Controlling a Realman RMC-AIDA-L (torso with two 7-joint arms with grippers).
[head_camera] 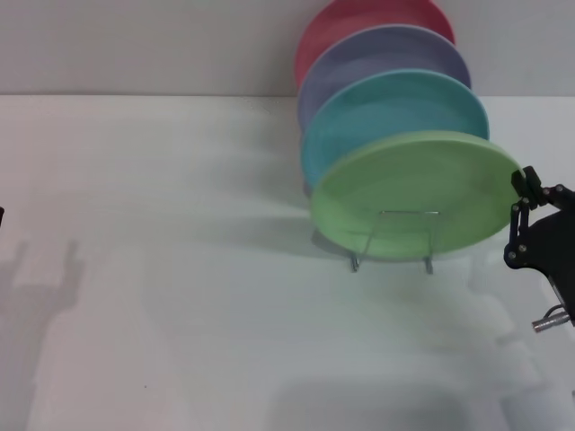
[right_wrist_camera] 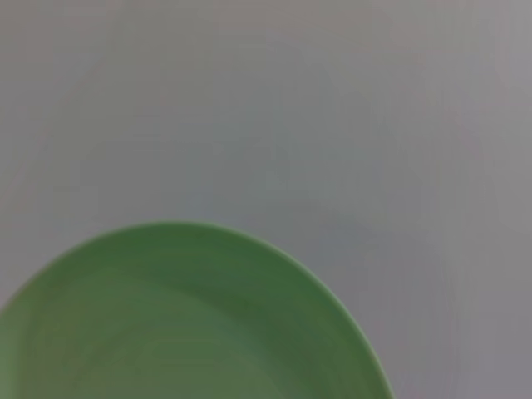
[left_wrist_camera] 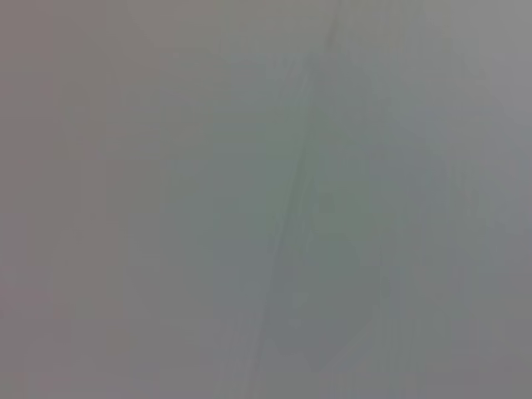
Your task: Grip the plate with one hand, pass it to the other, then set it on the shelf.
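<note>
The light green plate (head_camera: 409, 193) stands tilted at the front of the silver wire shelf (head_camera: 395, 241), behind its front loop. It fills the lower part of the right wrist view (right_wrist_camera: 174, 324). My right gripper (head_camera: 519, 218) is at the plate's right rim, its black fingers (head_camera: 528, 184) spread apart, one right at the rim. Of my left arm only a dark sliver (head_camera: 2, 215) shows at the left edge of the head view. The left wrist view shows only a blurred grey surface.
Behind the green plate the shelf holds a turquoise plate (head_camera: 395, 112), a lavender plate (head_camera: 382, 58) and a red plate (head_camera: 359, 22). The white table (head_camera: 180, 269) stretches to the left and front. A wall rises behind the shelf.
</note>
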